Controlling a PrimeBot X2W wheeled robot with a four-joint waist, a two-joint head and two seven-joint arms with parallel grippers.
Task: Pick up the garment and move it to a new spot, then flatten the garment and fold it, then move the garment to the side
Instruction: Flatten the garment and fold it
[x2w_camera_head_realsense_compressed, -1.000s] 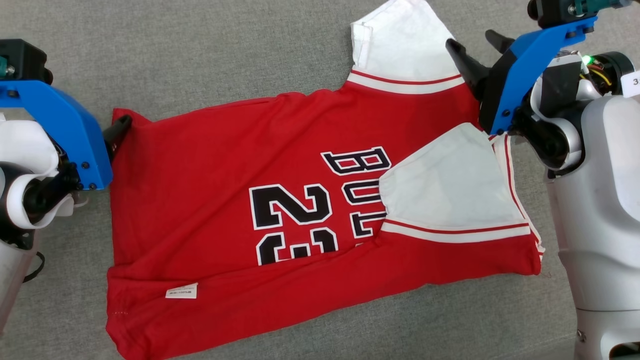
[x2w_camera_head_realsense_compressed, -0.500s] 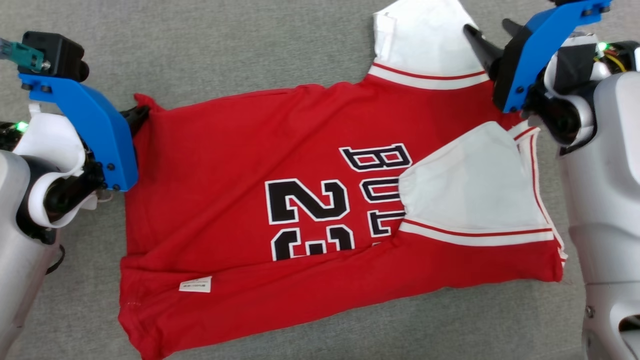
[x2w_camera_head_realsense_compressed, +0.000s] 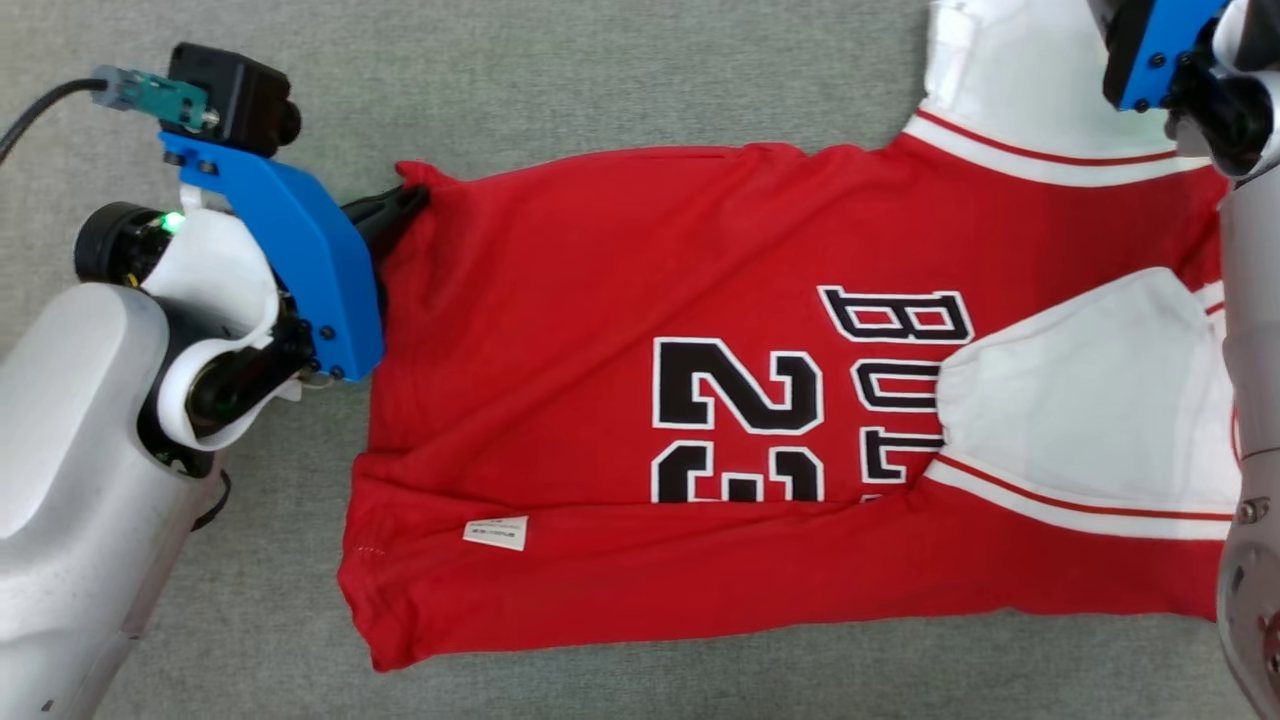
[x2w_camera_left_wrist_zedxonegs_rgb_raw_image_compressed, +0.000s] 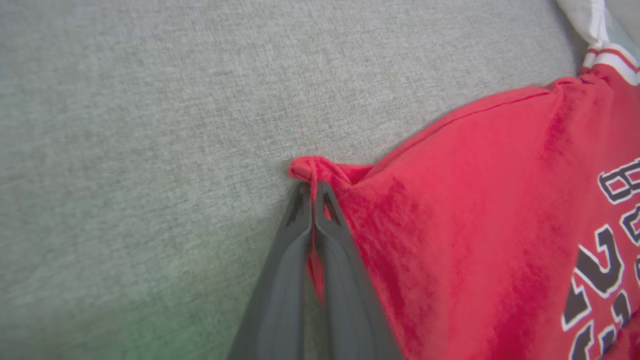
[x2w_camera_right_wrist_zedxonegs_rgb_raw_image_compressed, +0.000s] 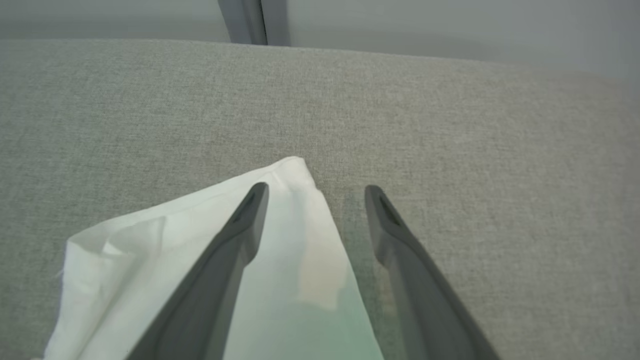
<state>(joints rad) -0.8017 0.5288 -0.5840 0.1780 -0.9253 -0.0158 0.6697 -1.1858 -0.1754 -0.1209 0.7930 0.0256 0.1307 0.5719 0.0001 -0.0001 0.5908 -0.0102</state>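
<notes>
A red jersey, the garment (x2w_camera_head_realsense_compressed: 600, 300), lies spread on the grey cloth surface, with black "23" lettering and white sleeves trimmed in red. Its lower edge is folded up, showing a small white label (x2w_camera_head_realsense_compressed: 495, 532). My left gripper (x2w_camera_head_realsense_compressed: 408, 196) is shut on the garment's far left corner; in the left wrist view the fingers (x2w_camera_left_wrist_zedxonegs_rgb_raw_image_compressed: 312, 189) pinch that red corner (x2w_camera_left_wrist_zedxonegs_rgb_raw_image_compressed: 305, 167) together. My right gripper (x2w_camera_right_wrist_zedxonegs_rgb_raw_image_compressed: 315, 194) is open, its left finger over the tip of the white sleeve (x2w_camera_right_wrist_zedxonegs_rgb_raw_image_compressed: 175, 250) and its right finger over bare cloth surface.
The grey cloth surface (x2w_camera_head_realsense_compressed: 620, 70) runs all around the garment. In the right wrist view its far edge (x2w_camera_right_wrist_zedxonegs_rgb_raw_image_compressed: 400, 52) meets a pale wall with a dark upright post (x2w_camera_right_wrist_zedxonegs_rgb_raw_image_compressed: 250, 20). My right arm's pale body (x2w_camera_head_realsense_compressed: 1255, 400) stands along the right side.
My left gripper has shut on the garment's corner. The head camera has turned, so the whole picture slid to the right. The right gripper stays open by the white sleeve.
</notes>
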